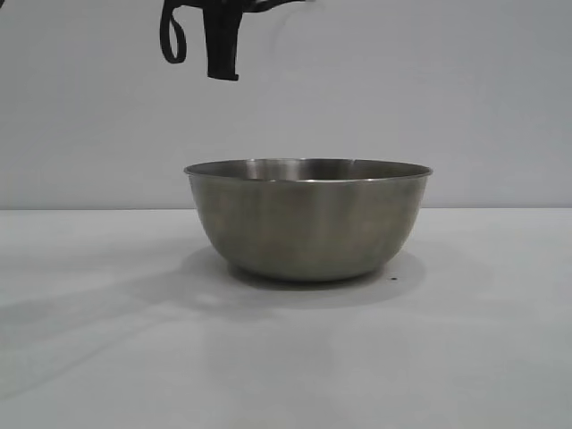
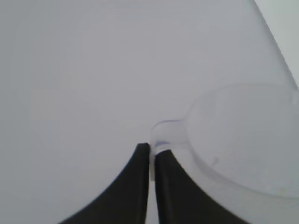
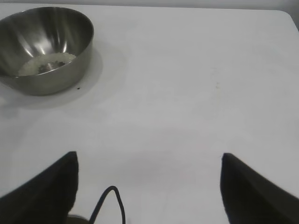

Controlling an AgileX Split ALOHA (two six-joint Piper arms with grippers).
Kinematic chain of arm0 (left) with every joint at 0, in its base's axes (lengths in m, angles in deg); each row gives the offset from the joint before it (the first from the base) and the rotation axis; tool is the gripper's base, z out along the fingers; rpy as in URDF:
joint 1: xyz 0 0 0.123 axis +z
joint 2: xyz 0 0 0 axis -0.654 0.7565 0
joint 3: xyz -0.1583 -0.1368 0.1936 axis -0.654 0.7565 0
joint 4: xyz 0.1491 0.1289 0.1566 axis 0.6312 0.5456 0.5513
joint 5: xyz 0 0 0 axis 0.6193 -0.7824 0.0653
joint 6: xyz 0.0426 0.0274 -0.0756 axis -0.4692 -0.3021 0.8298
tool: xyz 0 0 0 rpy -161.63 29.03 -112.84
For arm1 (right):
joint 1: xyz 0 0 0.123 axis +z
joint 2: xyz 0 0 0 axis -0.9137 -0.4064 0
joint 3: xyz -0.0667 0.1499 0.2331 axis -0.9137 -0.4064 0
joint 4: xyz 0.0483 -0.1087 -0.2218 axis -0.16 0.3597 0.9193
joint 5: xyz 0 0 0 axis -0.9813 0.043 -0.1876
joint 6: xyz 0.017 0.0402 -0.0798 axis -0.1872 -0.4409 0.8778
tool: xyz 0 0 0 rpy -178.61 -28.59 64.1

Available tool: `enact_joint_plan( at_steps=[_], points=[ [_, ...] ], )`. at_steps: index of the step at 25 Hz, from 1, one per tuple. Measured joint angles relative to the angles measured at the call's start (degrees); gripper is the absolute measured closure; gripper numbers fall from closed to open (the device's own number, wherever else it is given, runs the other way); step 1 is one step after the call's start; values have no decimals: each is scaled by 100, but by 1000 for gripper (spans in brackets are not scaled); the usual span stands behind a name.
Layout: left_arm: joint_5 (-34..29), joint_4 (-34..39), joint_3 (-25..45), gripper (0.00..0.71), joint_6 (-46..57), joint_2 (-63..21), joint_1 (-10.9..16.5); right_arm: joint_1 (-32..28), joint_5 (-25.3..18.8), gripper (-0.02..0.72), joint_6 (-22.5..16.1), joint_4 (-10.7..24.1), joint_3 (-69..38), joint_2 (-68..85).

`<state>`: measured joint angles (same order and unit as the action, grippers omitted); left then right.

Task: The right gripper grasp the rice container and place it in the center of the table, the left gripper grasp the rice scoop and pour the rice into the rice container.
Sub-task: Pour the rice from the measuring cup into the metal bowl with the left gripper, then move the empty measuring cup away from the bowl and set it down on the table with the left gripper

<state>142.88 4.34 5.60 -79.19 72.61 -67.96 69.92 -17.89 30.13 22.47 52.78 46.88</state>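
The rice container point(image 1: 308, 223), a steel bowl, stands upright on the white table point(image 1: 107, 357), in the middle of the exterior view. In the right wrist view the rice point(image 3: 46, 63) lies as a pale patch on the bottom of the rice container point(image 3: 70, 28). My left gripper point(image 2: 152, 149) is shut on the loop handle of the translucent rice scoop point(image 2: 247, 135), held over bare table. A black arm part point(image 1: 223, 45) hangs above the bowl's left side. My right gripper point(image 3: 149, 161) stands open over the table, well away from the bowl, with nothing between its fingers.
A small dark speck point(image 1: 394, 279) lies on the table just beside the bowl. A black cable loop point(image 3: 110, 203) shows close to the right gripper. The table's far corner point(image 3: 285, 14) and a plain pale wall point(image 1: 483, 98) bound the space.
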Motion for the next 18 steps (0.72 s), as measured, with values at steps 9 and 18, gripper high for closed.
enact_joint_plan(
  at_steps=[9,18],
  points=[
    [9,-3069,0,710,1041,0,0,0,0,171,0,0,0,0],
    [-282,-4142,0,710,1635,0,263,0,0,171,0,0,0,0]
  ],
)
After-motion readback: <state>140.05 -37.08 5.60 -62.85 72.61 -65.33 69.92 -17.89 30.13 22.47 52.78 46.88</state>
